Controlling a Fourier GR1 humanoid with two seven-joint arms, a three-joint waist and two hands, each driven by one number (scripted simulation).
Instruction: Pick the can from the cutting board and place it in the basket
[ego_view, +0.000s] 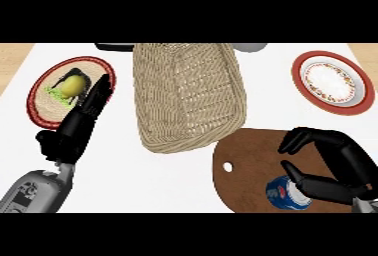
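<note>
**Operator:** Head view. Report the position of the task item.

**Technician:** The can (286, 193), blue with a light top, stands on the brown cutting board (251, 155) at the lower right of the frame. It sits near the board's lower edge, so it is not yet lifted.

**Operator:** State of the right hand?

**Technician:** The right hand (334, 167) enters from the lower right. Its thumb lies against the can's right side, and its fingers arch over the board above the can, curled but apart from it. The can is outside the gap between thumb and fingers, and the hand has not closed on it. I judge this to be the approach-to-grasp step: the fingers are spread wide enough to take the can between them and the thumb.

**Operator:** Left hand?

**Technician:** The left hand (83, 117) rests at the left of the frame, fingers straight and pointing up, overlapping the edge of a red-rimmed woven plate (44, 107). That plate holds a yellow-green fruit (70, 86). The hand holds nothing and stays out of the transfer path.

**Operator:** Destination?

**Technician:** The wicker basket (188, 95) occupies the upper centre, its lower rim just beside the board's upper left edge. The carry is therefore short, up and to the left. A second plate (332, 82), white with a red rim, lies at the upper right, apart from the route.
</note>
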